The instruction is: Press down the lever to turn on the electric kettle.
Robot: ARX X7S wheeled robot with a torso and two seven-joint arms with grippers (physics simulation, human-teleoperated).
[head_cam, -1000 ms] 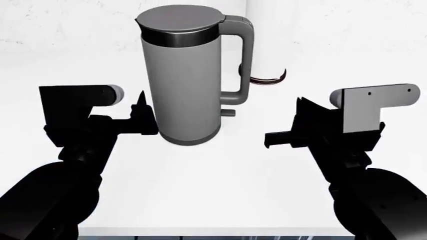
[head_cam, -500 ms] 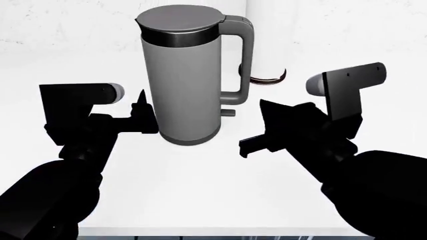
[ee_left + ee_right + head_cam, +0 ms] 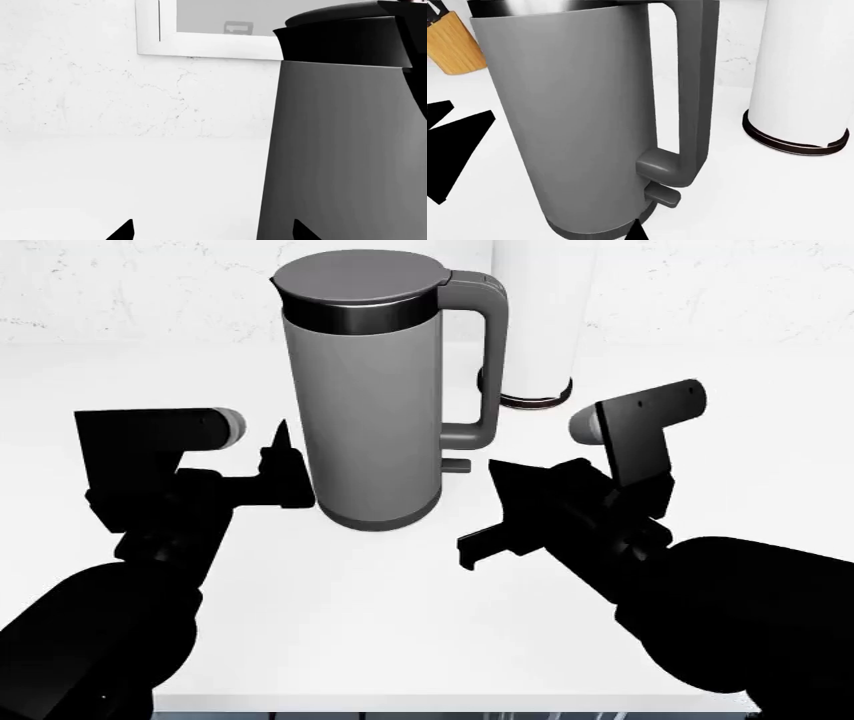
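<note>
The tall grey electric kettle [image 3: 360, 390] stands upright on the white counter, its loop handle [image 3: 495, 350] facing right. The small grey lever [image 3: 458, 465] juts out just below the handle's foot and also shows in the right wrist view [image 3: 664, 194]. My right gripper [image 3: 470, 538] is shut and empty. It sits in front of and slightly right of the lever, apart from it, with its tip [image 3: 637, 231] near the kettle's base [image 3: 594, 231]. My left gripper [image 3: 286, 478] is open and empty, close beside the kettle's left wall [image 3: 347, 150].
A white cylinder with a dark ring at its base [image 3: 537, 330] stands behind and right of the kettle, and also shows in the right wrist view [image 3: 804, 75]. A wooden knife block [image 3: 454, 45] is beyond the kettle. A white-framed window [image 3: 200, 47] is in the back wall. The counter's front edge [image 3: 441, 702] is near.
My right arm has swung left and toward the kettle, bringing its shut gripper close to the lever's side. The left arm and the kettle have not moved.
</note>
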